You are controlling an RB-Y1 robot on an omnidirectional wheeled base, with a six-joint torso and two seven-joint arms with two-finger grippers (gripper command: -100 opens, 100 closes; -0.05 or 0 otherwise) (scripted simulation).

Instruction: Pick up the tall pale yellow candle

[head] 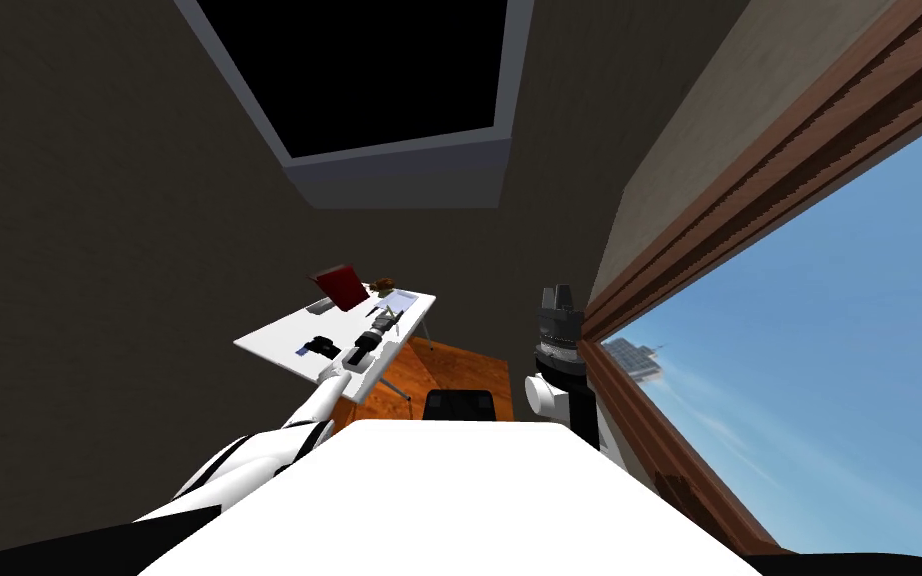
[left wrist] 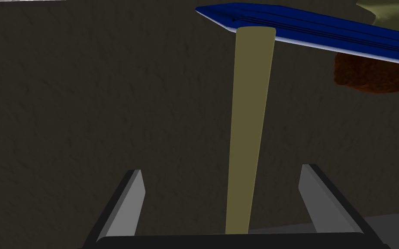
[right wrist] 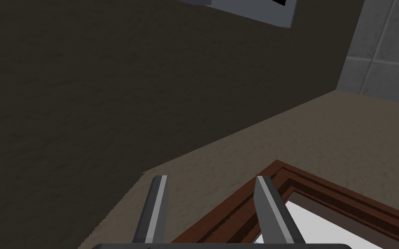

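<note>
A tall pale yellow candle [left wrist: 248, 129] stands upright between the fingers of my left gripper [left wrist: 221, 168], nearer one finger than the other. The gripper is open and neither finger [left wrist: 129, 203] touches the candle. The candle's top is hidden behind the gripper's dark body, and its foot is at a flat blue slab [left wrist: 324, 34]. In the head view my left arm stretches out over a white table [head: 279, 340], with the left gripper [head: 386, 320] near the table's far right part. My right gripper [right wrist: 211, 177] is open with nothing in it, its arm raised beside the window at the right.
On the table lie a red item [head: 341, 287], a brown lump [head: 384, 285] and small black things [head: 321, 347]. The brown lump [left wrist: 367, 78] sits just behind the blue slab. A black part of my own base stands at the table's near side, on an orange-brown floor patch [head: 449, 370].
</note>
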